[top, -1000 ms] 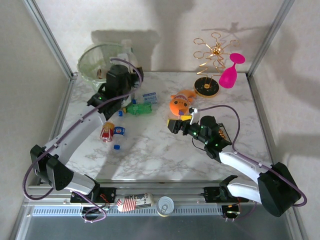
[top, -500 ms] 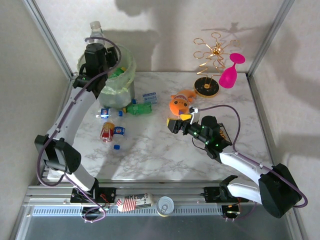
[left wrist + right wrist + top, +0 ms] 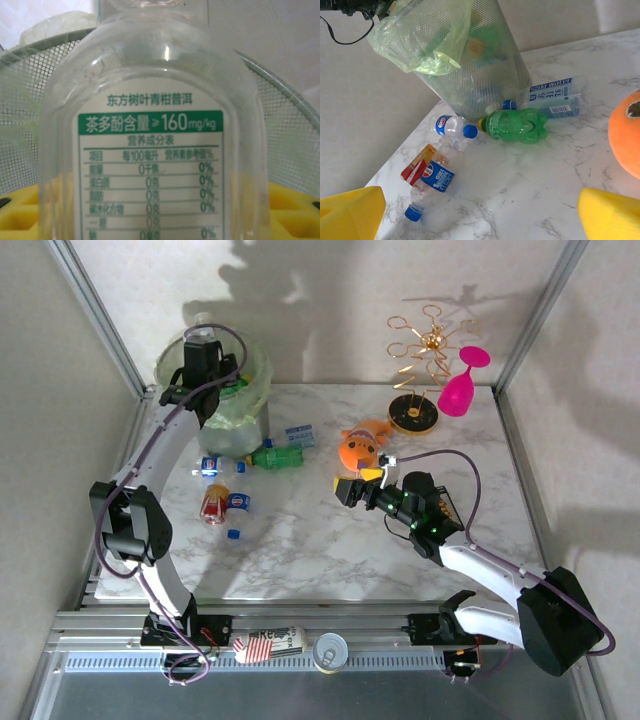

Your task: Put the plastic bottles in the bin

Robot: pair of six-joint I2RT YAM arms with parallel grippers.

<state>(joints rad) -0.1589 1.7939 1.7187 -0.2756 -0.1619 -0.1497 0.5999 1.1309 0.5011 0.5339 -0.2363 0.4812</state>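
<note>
1. Pale marble covers the bench (image 3: 300, 550), boxed in by plain light walls and metal corner posts. The bin (image 3: 243, 418), a mesh basket lined with a pale green bag (image 3: 420, 35), stands at the bench's far left corner.
2. The left arm (image 3: 150, 465) reaches up over the bin's rim. The left jaws sit above the bin's mouth with a clear bottle (image 3: 155, 150), white-and-green label toward the wrist camera, between them.
3. Yellow pads (image 3: 17, 212) lie right at either side of that bottle, low down. Whether the left jaws press it or stand just clear of it I cannot tell. The bin's mesh rim shows behind it.
4. The right jaws hover low over the middle of the bench, spread wide with nothing between them, facing the bin.
5. More bottles lie on the bench by the bin's foot. A green bottle (image 3: 515, 125) is on its side, just beside a soda-water bottle (image 3: 550, 97) with a blue label.
6. A small blue-capped bottle (image 3: 451, 125) lies near the green bottle's cap end.
7. Nearer the front edge, a blue-labelled bottle (image 3: 434, 177) lies beside a red-labelled bottle (image 3: 416, 164).
8. Green and blue shapes show through the bin's mesh wall.
9. An orange fish toy (image 3: 360, 448) sits just beyond the right jaws. A gold wire stand (image 3: 425, 370) and a pink goblet (image 3: 460, 385) stand at the far right.
</note>
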